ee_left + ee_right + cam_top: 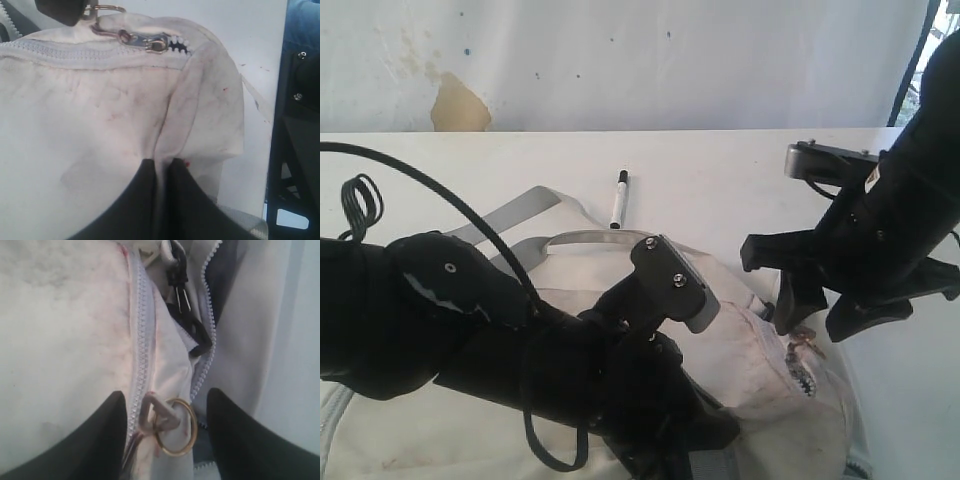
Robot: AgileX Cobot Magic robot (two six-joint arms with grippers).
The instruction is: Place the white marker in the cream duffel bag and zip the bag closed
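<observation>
The white marker with its black cap lies on the table behind the cream duffel bag, outside it. My left gripper is shut, pinching a fold of the bag's cream fabric just below the zipper slider. At the bag's right end my right gripper hovers open. Its two fingers stand on either side of the zipper pull's brass ring without touching it. The zipper is parted there, showing dark lining.
A grey strap and a handle loop lie at the bag's back edge near the marker. A black cable coils at the far left. My left arm covers much of the bag. A stained wall stands behind the table.
</observation>
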